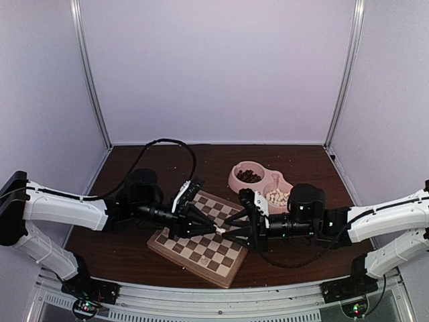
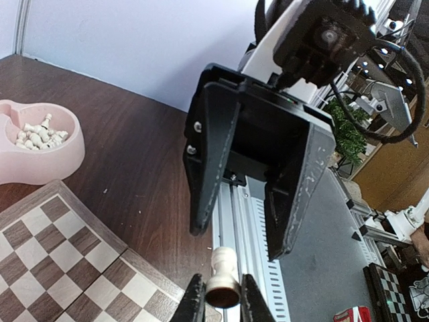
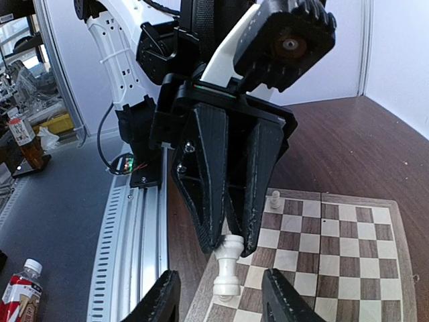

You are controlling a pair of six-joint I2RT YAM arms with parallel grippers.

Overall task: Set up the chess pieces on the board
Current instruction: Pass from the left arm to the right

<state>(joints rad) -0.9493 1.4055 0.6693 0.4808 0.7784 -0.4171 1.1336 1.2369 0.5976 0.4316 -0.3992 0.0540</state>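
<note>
My left gripper (image 1: 213, 230) is shut on the base of a cream chess piece (image 1: 220, 231) and holds it sideways above the board (image 1: 201, 245). The left wrist view shows this gripper (image 2: 222, 280) pinching the piece (image 2: 224, 268). My right gripper (image 1: 228, 232) faces it, open, its fingers on either side of the piece's head without touching it. The right wrist view shows the right gripper (image 3: 221, 275) wide open around the piece (image 3: 226, 272). Two cream pieces stand on the board; they also show in the right wrist view (image 3: 274, 198).
A pink double bowl (image 1: 236, 180) sits behind the board, with dark pieces (image 1: 249, 176) in its left compartment and cream pieces (image 1: 276, 196) in its right. The bowl (image 2: 67, 157) also shows in the left wrist view. The aluminium rail (image 1: 221, 295) runs along the near table edge.
</note>
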